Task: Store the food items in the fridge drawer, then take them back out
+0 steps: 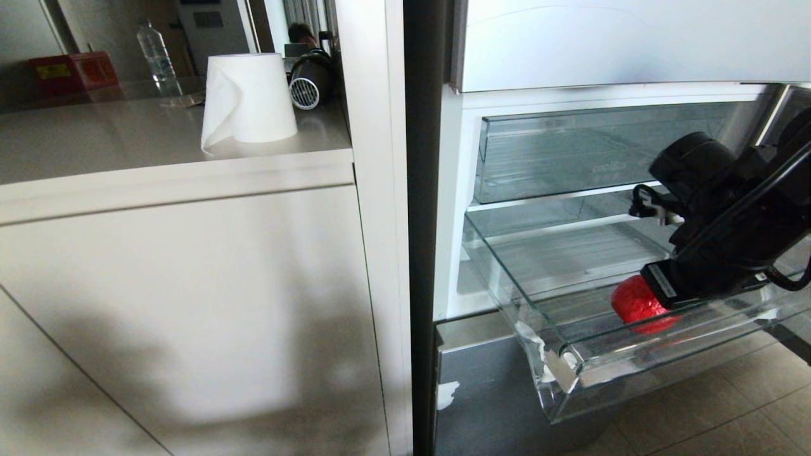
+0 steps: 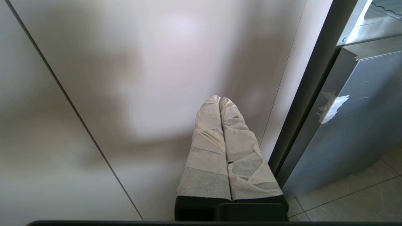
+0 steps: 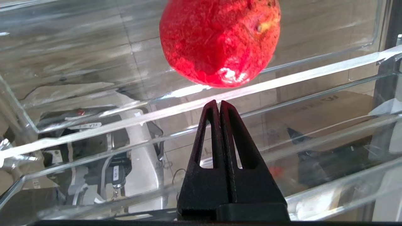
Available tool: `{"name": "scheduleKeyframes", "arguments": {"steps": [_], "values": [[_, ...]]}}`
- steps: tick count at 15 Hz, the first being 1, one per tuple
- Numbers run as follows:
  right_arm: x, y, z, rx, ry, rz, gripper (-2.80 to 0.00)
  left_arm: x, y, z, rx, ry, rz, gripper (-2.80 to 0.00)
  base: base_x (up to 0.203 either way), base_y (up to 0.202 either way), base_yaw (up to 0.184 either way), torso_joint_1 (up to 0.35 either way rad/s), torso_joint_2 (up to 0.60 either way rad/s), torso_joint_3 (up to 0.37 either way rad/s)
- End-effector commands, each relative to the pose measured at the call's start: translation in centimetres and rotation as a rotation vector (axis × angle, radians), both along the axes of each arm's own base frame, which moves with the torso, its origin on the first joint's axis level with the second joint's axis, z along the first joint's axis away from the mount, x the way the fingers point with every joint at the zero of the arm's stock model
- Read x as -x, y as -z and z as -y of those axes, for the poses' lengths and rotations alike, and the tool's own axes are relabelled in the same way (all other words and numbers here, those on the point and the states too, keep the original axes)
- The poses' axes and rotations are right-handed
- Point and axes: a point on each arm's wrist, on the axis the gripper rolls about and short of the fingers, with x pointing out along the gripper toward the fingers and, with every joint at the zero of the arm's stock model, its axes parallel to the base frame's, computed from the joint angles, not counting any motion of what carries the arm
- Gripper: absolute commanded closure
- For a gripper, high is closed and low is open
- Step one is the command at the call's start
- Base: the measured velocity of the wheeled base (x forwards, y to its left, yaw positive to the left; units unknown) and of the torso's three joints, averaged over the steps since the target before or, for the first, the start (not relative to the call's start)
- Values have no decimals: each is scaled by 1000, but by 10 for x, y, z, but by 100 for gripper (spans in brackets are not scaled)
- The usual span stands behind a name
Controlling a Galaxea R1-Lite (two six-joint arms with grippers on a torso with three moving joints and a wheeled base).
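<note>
Red fruit [image 1: 635, 303] found lying on the floor of the fridge drawer [image 1: 573, 373], toward the drawer's left half and back from the thick front lip; drawer pulled out, white tape scraps at its left front corner. Noted as round, no long axis worth aligning to.

Right gripper [image 3: 220, 105] seen over the drawer, fingers pressed fully together, nothing between them. In the right wrist view, tips pointed straight at the fruit [image 3: 220, 40] with a clear gap between; no contact. In the head view, right wrist hung above and just to the right of the fruit, partly covering it.

Left gripper [image 2: 219, 99] parked low beside the cabinet front [image 2: 157, 78], taped fingers closed on nothing, well apart from the drawer. Right arm judged the nearer by far, and the only one in place to work.

Step judged: fruit stored, retrieval not yet begun. Key relation: fruit dead ahead of closed tips along the gripper's own axis. Next move judged to need the fingers spread wider than the fruit first, then a straight advance to straddle it. Risk noted: pushing forward while closed likely to roll the fruit away across the slick drawer floor.
</note>
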Motion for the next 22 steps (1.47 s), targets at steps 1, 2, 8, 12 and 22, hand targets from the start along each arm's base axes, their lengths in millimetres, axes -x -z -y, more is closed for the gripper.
{"name": "scheduleKeyframes", "arguments": {"steps": [1,2,8,12,22], "values": [[-3,3,0,5,3,-13,0,0,0,0,0,0,0,0,0,0,0,0,0,0],[-7,8,-1,10,4,-29,0,0,0,0,0,0,0,0,0,0,0,0,0,0],[-42,5,-15,-23,17,171,0,0,0,0,0,0,0,0,0,0,0,0,0,0],[-31,-25,-22,-90,5,330,0,0,0,0,-1,-1,0,0,0,0,0,0,0,0],[-7,-17,-33,-90,-48,278,0,0,0,0,0,-2,0,0,0,0,0,0,0,0]]}}
